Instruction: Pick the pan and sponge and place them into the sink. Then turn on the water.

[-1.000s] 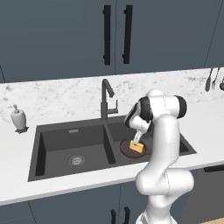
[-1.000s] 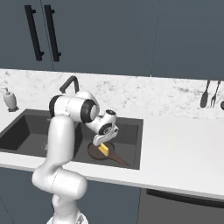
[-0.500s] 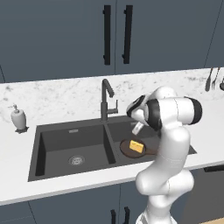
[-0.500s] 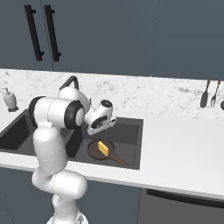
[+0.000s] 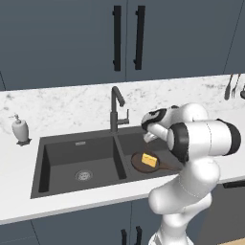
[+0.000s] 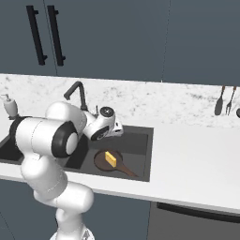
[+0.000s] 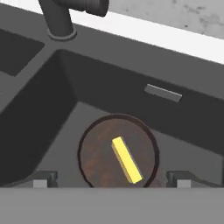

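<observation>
The dark brown pan (image 5: 139, 162) (image 6: 102, 161) (image 7: 96, 153) lies flat in the right basin of the dark grey sink (image 5: 76, 139) (image 6: 138, 140) (image 7: 113, 89). The yellow sponge (image 5: 149, 159) (image 6: 111, 158) (image 7: 126, 159) rests on the pan. My gripper (image 5: 149, 134) (image 6: 114, 132) (image 7: 113, 179) hangs above this basin, open, with nothing between its fingers and well clear of the sponge. The dark faucet (image 5: 115, 107) (image 6: 78, 93) (image 7: 61, 17) stands just to the gripper's left at the divider. No water is in view at its spout.
A soap dispenser (image 5: 20, 129) (image 6: 8, 105) stands on the marble counter left of the sink. Utensils (image 5: 232, 86) (image 6: 225, 99) hang on the wall at the far right. The left basin (image 5: 81, 165) holds only its silver drain.
The gripper has risen from just over the pan, leaving the sponge lying on it. Pan and sponge have stayed put.
</observation>
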Robot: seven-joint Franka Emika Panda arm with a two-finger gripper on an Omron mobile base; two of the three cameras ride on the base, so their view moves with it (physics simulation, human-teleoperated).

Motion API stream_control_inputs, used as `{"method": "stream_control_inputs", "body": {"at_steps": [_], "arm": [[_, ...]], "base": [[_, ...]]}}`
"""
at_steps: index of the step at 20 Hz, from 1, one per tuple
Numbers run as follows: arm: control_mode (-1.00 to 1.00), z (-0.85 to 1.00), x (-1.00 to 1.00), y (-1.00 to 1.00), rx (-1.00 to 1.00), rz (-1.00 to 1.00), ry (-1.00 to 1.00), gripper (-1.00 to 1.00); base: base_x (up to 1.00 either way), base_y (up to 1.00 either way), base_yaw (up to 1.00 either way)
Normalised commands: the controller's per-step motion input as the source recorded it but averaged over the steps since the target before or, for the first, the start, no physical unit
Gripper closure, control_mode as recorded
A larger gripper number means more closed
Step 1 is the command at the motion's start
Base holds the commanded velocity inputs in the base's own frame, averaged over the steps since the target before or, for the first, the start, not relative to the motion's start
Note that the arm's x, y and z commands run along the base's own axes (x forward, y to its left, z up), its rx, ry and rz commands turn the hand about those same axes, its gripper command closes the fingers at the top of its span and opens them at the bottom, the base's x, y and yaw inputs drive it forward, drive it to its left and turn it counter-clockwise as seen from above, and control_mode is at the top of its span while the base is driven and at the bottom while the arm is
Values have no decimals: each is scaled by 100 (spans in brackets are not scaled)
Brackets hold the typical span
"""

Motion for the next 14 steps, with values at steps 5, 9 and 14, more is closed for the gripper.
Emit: {"method": "stream_control_inputs", "body": {"at_steps": [5,9,14], "arm": [[-100,68,-4,0,14,-35,0,-100],[-100,21,4,-1,12,-12,4,-100],[-100,0,0,-2,17,-1,0,-100]], "base": [[0,0,0],[0,0,0],[0,0,0]]}}
